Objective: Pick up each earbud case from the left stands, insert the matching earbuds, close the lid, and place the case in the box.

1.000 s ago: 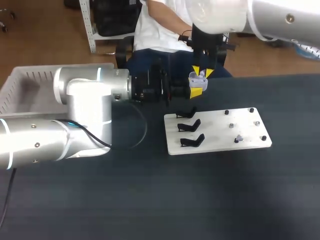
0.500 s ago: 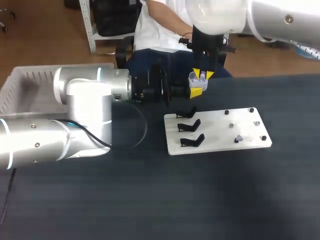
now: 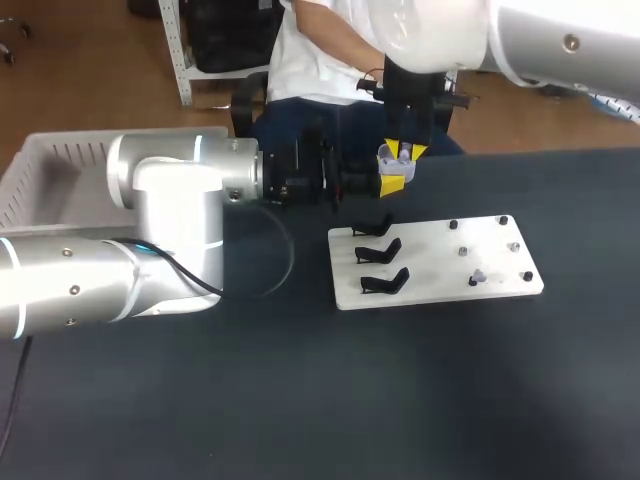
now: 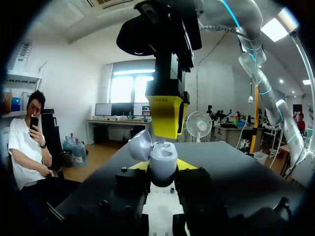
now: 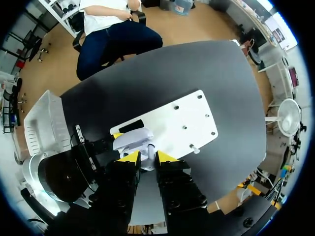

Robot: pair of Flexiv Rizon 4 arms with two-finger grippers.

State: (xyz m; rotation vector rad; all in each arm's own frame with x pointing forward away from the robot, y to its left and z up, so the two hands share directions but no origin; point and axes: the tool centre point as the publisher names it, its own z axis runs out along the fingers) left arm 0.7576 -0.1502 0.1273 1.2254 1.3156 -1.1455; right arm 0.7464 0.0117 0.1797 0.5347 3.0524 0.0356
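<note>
Over the last second, a slight drop of the right pincer (image 3: 403, 152) toward 6 o'clock in the head view, yellow tips now tucked closer against the open earbud case (image 4: 156, 156); no shift in the left arm, the white board (image 3: 430, 292) or the box (image 3: 40, 165). Read as the seating stroke of an earbud, nearly at its end

Earbud case in the air off the 12 o'clock edge of the board, above the dark surface (image 3: 400, 400), clamped from two sides in the left pincer (image 4: 163, 166), lid (image 4: 139, 146) swung open. Right pincer straight above it, tips close together and pinched on a small white earbud (image 5: 146, 161), lower end apparently in the case's well; depth of seating impossible to tell

On the board, three black stands (image 3: 378, 252) along the 9 o'clock side, all bare, so probably the last case in hand. One small pale piece (image 3: 478, 277) among the pegs (image 3: 503, 221) at 3 o'clock, too small to name for sure, perhaps the second earbud

Still to do, judging from this: release and lift of the right pincer, fetch of any remaining bud, lid shut, then a carry to the box, well apart at 9 o'clock. Risk: a tilted bud keeping the lid from closing
</note>
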